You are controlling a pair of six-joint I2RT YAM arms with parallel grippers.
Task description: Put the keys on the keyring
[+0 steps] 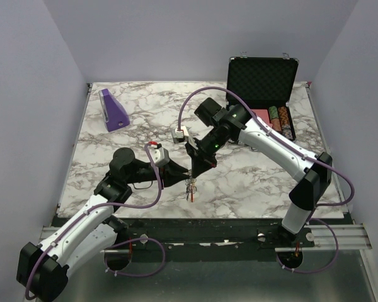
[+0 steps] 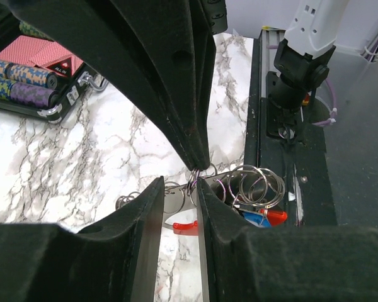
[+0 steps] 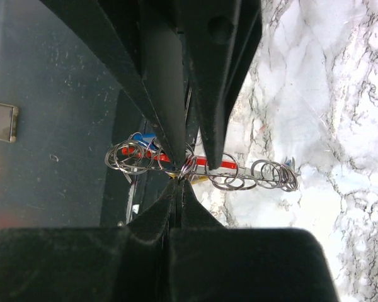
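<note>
The right pincer (image 1: pixel 198 168) reaches down from the far right toward the near edge of the marble desk (image 1: pixel 145 126). Its jaws are pressed together on a thin metal loop of the keyring (image 1: pixel 190 187), which hangs just under its tip. In the right wrist view the pincer's own two fingers meet with no gap, and the loop is nipped right at their point. The rest of the bunch spreads sideways from there in several overlapping steel rings. A red bar lies behind the rings, and a blue key head (image 3: pixel 142 138) sits at the end over the dark rail.

The left pincer (image 1: pixel 181 173) comes in from the left, level with the bunch and nose to nose with the right one. In the left wrist view its jaws stand a narrow gap apart. A ring and a grey tag lie inside that gap, directly below the right pincer's tip. The red crescent (image 2: pixel 186 226) shows lower in the same slot. Most of the rings sit just outside its right finger. Whether either pad presses on the metal cannot be told.

Well apart from all this, a purple wedge (image 1: pixel 113 110) stands at the far left. An open black case (image 1: pixel 261 78) with poker chips (image 1: pixel 280 119) stands at the far right.
</note>
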